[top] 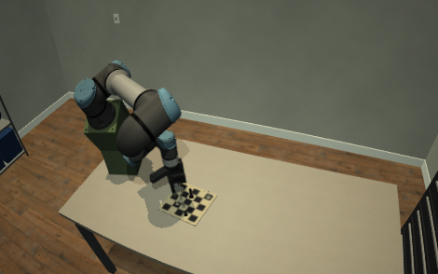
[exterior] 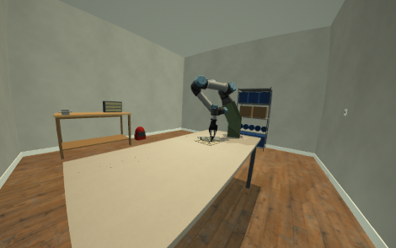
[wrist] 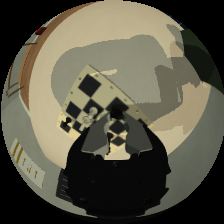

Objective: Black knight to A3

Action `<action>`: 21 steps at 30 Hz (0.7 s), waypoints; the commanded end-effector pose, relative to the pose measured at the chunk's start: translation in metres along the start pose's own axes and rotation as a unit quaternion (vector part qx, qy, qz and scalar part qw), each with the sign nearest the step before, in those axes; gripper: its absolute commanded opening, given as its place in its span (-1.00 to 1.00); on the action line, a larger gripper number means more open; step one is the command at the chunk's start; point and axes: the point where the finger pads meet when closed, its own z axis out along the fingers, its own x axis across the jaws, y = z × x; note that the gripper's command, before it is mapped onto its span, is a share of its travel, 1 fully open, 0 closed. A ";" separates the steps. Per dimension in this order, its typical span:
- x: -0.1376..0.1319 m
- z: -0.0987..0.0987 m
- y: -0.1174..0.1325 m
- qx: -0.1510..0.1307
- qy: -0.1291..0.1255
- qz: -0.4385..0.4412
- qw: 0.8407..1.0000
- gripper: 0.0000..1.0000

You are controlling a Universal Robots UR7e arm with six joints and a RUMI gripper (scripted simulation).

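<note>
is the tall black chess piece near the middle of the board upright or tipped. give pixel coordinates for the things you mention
upright: in the top view the tall black chess piece (top: 191, 194) rises above its base on the chessboard (top: 196, 224)
</note>
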 end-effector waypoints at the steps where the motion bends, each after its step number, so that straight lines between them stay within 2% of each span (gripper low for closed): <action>1: 0.000 0.000 0.000 0.000 0.000 0.000 1.000 -0.81; 2: 0.000 0.000 0.000 0.000 0.000 0.000 1.000 -0.81; 3: 0.000 0.000 0.000 0.000 0.000 0.000 1.000 -0.72; 7: 0.000 0.000 0.000 0.000 0.000 0.000 1.000 -0.72; 8: 0.000 0.000 0.000 0.000 0.000 0.000 1.000 -0.63; 10: 0.000 0.000 0.000 0.000 0.000 0.000 1.000 -0.63; 11: 0.000 0.000 0.000 0.000 0.000 0.000 1.000 -0.54; 21: 0.000 0.000 0.000 0.000 0.000 0.000 1.000 -0.54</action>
